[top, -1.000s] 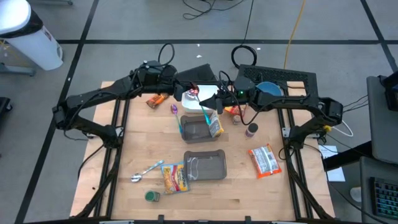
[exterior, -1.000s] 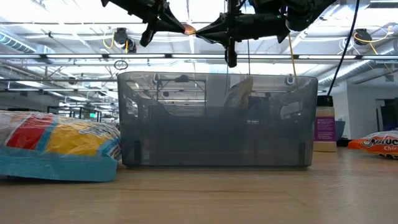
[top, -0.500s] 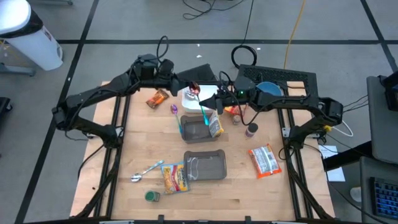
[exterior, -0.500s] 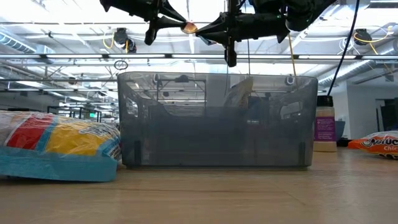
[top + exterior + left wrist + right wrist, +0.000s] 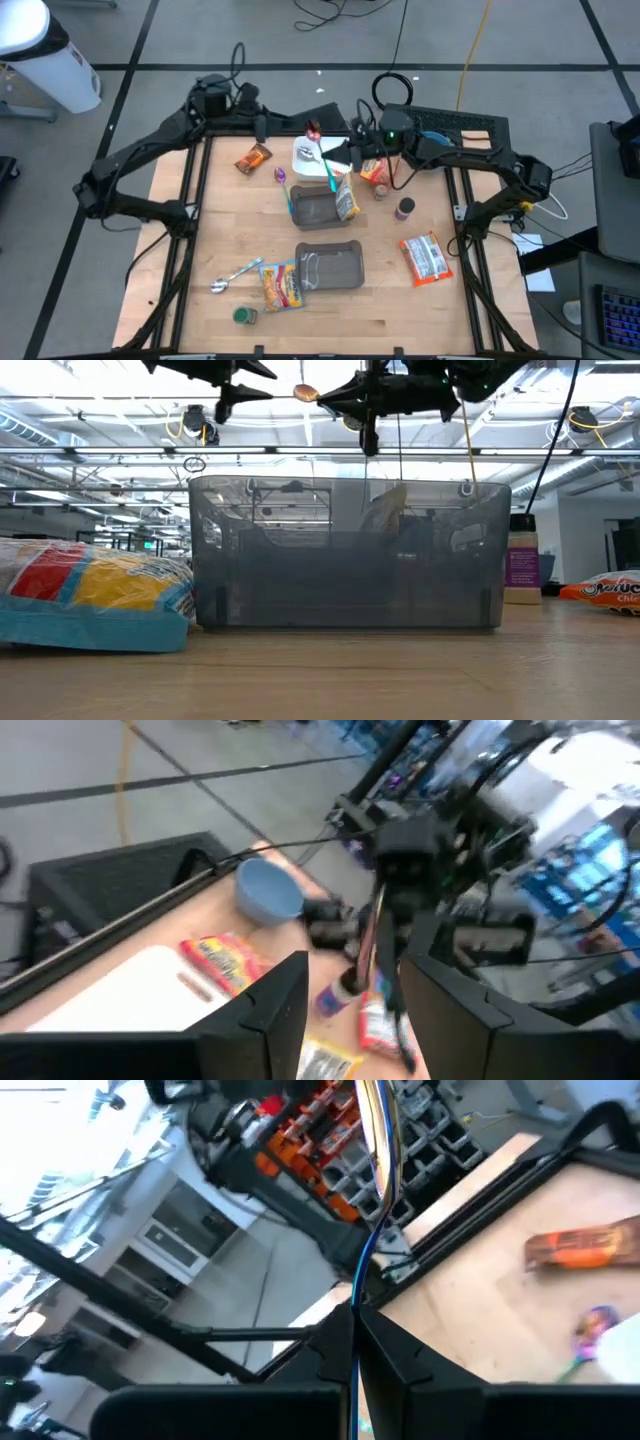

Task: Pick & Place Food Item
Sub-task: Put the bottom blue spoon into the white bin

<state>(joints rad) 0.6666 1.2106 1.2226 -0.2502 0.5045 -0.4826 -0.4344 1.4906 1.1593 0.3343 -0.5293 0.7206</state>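
Note:
My right gripper [image 5: 340,152] [image 5: 355,1318] [image 5: 325,392] hangs high over the white plate [image 5: 305,165] at the table's far middle. It is shut on a thin long item [image 5: 375,1190] with a reddish-brown free end [image 5: 313,130] [image 5: 305,392]. My left gripper [image 5: 268,124] [image 5: 350,1020] [image 5: 268,380] stands open a little to the left of that end, at about the same height, with nothing between its fingers. The left wrist view shows my right gripper straight ahead. My right gripper pinches the thin item [image 5: 357,1302] partway along its length between its two fingertips. The fingers lie about level and point toward the table's left. The item sticks out past the fingertips, lifted clear above the white plate.
Two grey clear tubs [image 5: 315,207] [image 5: 330,268] stand mid-table; the nearer one fills the low view [image 5: 350,555]. Around them lie snack bags [image 5: 252,158] [image 5: 425,258] [image 5: 282,285] [image 5: 346,200], a spoon [image 5: 235,275], a purple bottle [image 5: 404,208] and a blue bowl [image 5: 432,145].
My left gripper has opened, let go of the item's reddish-brown end and drawn back toward the table's far left corner, rising a little. My right gripper has kept hold of the item and lifted it slightly.

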